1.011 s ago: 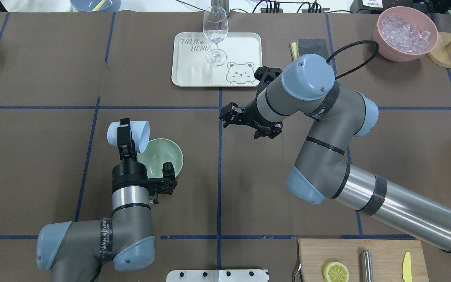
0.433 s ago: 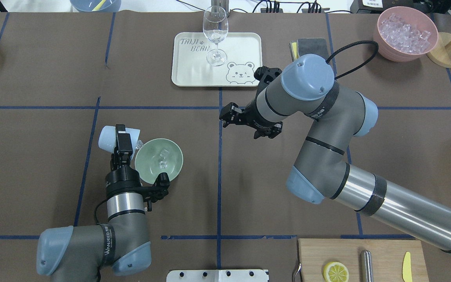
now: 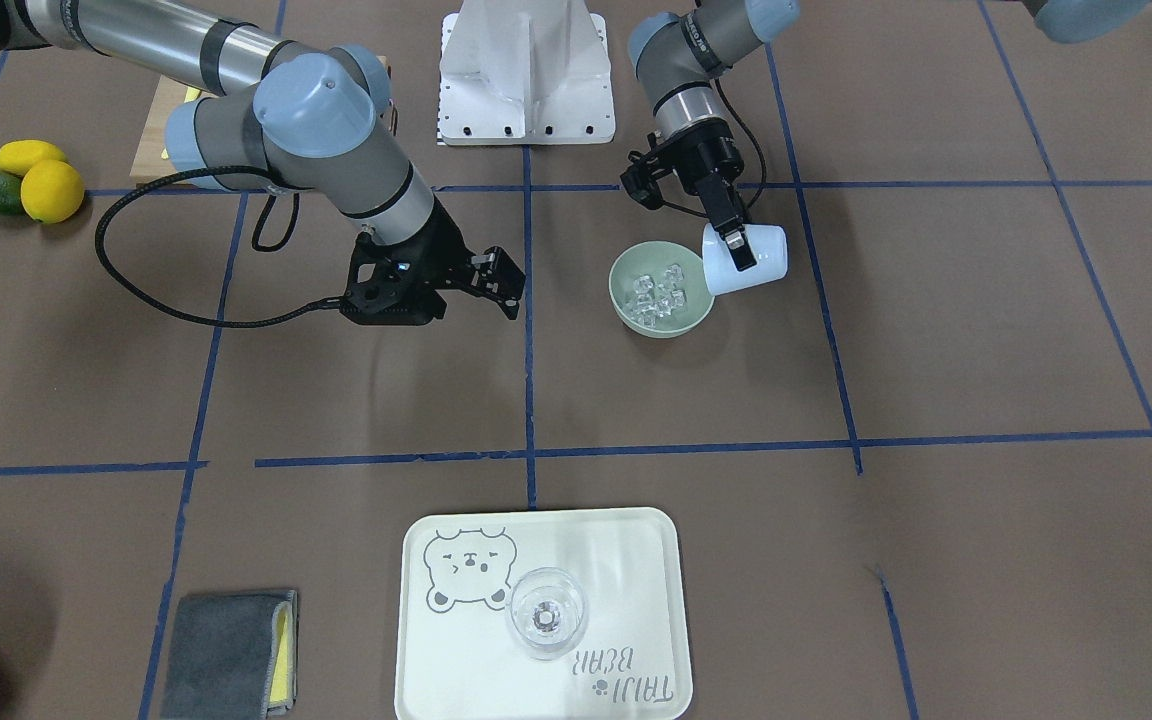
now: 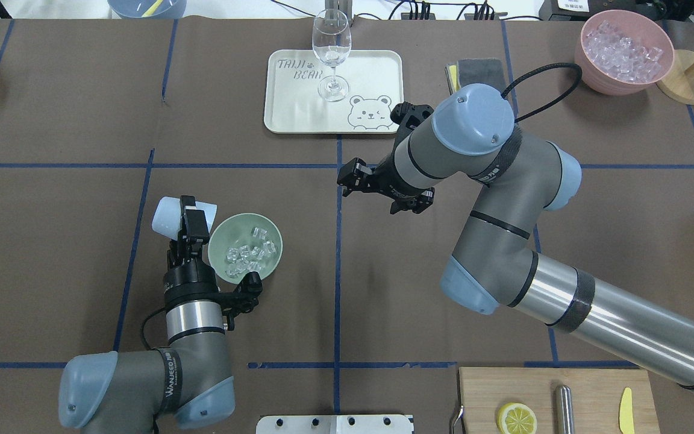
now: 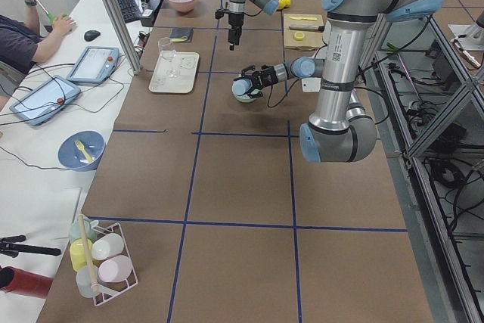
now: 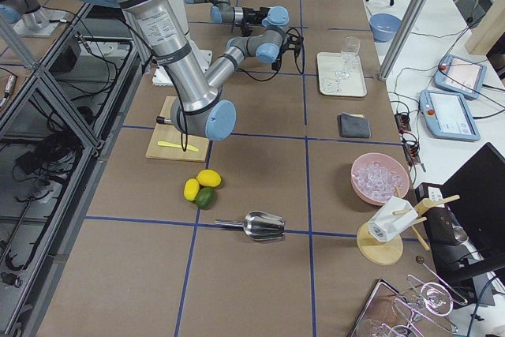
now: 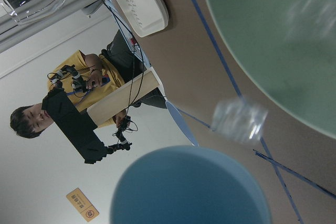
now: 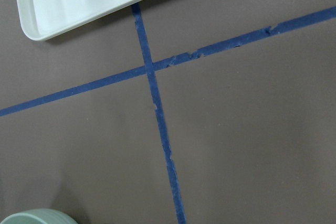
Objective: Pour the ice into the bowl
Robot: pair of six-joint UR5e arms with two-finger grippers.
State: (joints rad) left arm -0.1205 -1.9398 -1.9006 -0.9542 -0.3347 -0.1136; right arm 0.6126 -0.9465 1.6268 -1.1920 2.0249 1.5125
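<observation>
Left gripper (image 4: 190, 212), clamped on a tipped blue cup (image 4: 168, 217), holds it beside the bowl (image 4: 275, 243); ice (image 4: 249, 253) lies inside. Right gripper (image 3: 508, 285) hangs open, empty, well apart.

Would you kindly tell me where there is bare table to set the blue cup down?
Bare table lies beyond the blue cup, up to the blue tape line, and between the bowl and the right gripper. It is crowded on the bowl's near side, where the left gripper and its wrist sit.
</observation>
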